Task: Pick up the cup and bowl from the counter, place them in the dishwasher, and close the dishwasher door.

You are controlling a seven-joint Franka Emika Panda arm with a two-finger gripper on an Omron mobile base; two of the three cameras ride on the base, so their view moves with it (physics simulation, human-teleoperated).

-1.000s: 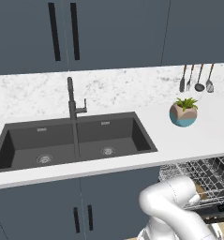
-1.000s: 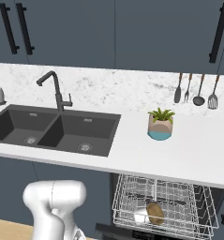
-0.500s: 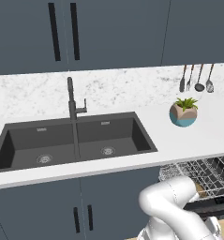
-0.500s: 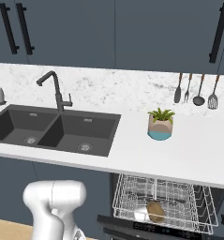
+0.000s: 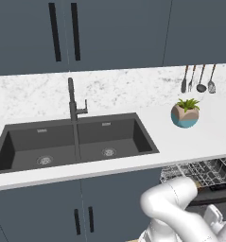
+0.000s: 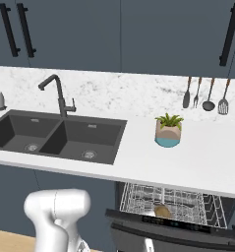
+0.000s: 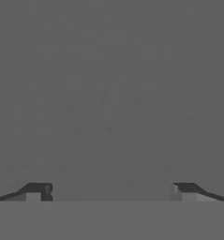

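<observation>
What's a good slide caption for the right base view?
Dishwasher partly open below the counter, a tan item in its wire rack.

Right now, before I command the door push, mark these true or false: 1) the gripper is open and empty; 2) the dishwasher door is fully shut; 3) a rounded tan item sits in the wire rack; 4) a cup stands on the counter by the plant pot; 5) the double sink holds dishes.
1) True: the gripper has its dark fingertips wide apart with nothing between them.
2) False: the dark dishwasher door stands open, and the silver wire rack is exposed.
3) True: a rounded tan item lies in it.
4) False: beside the small potted plant the white marbled counter is bare.
5) False: the dark double sink holds only its drains.
</observation>
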